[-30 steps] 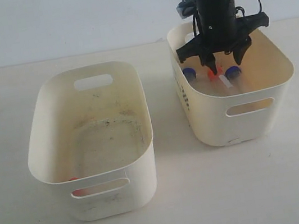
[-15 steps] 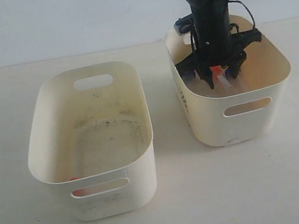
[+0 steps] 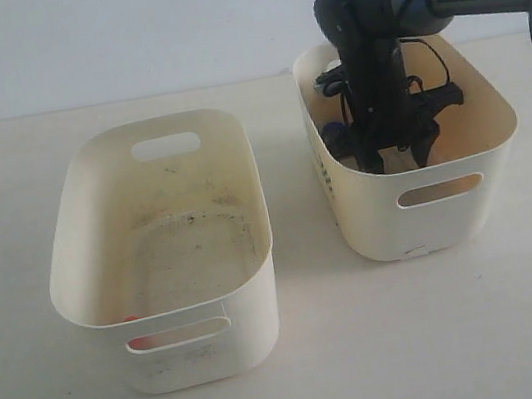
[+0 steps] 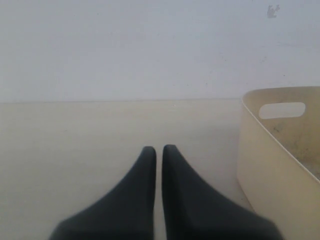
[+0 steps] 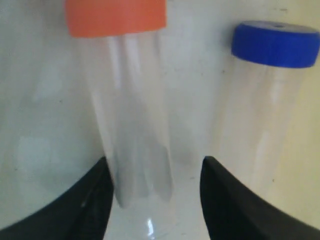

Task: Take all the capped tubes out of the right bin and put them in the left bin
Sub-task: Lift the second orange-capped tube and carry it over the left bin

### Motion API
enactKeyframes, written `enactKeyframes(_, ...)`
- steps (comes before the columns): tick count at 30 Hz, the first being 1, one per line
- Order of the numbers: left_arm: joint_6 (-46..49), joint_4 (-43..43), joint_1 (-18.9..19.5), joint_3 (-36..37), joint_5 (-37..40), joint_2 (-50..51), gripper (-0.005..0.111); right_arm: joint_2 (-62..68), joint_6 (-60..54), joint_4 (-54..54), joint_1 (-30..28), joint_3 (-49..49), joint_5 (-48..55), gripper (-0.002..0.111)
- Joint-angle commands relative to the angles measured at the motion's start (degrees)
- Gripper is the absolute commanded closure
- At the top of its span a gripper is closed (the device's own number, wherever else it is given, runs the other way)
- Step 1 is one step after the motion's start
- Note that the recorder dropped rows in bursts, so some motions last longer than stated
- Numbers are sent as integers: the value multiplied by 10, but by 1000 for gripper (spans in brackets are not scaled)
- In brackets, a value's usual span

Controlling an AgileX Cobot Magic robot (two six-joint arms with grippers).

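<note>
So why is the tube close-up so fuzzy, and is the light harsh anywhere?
Right wrist view: the orange-capped clear plastic tube and blue-capped tube are soft-edged, very near the lens. Left wrist view: the black fingers blur toward their base. Exterior view: even light, faint shadow beside the pale cream oval bin.

The left bin point(image 3: 257, 333) is pale cream, its inside floor and walls smudged with dark scuffs, while the right bin point(image 3: 381, 222) is a yellower cream with a small black checkered print on one long side. Both tube bodies are clear plastic: the orange-capped tube point(image 5: 125, 75) has an orange-red cap, and the blue-capped tube point(image 5: 265, 100) a deep blue one. The left pincer point(image 4: 159, 148) and the right pincer point(image 5: 156, 165) are black, the counter point(image 3: 370, 345) is pale beige and the wall point(image 3: 118, 31) greyish white.
</note>
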Motion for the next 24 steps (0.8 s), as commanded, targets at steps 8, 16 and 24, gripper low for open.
enactKeyframes(8,-2,-1,-1,-2,-6,2,103,15,-15,-7,-1,-2,13,98)
enactKeyframes(16,-2,-1,-1,-2,-6,2,103,-60,17,-66,-1,-2,13,108)
enactKeyframes(24,-2,-1,-1,-2,-6,2,103,-181,17,-32,-1,-2,13,108)
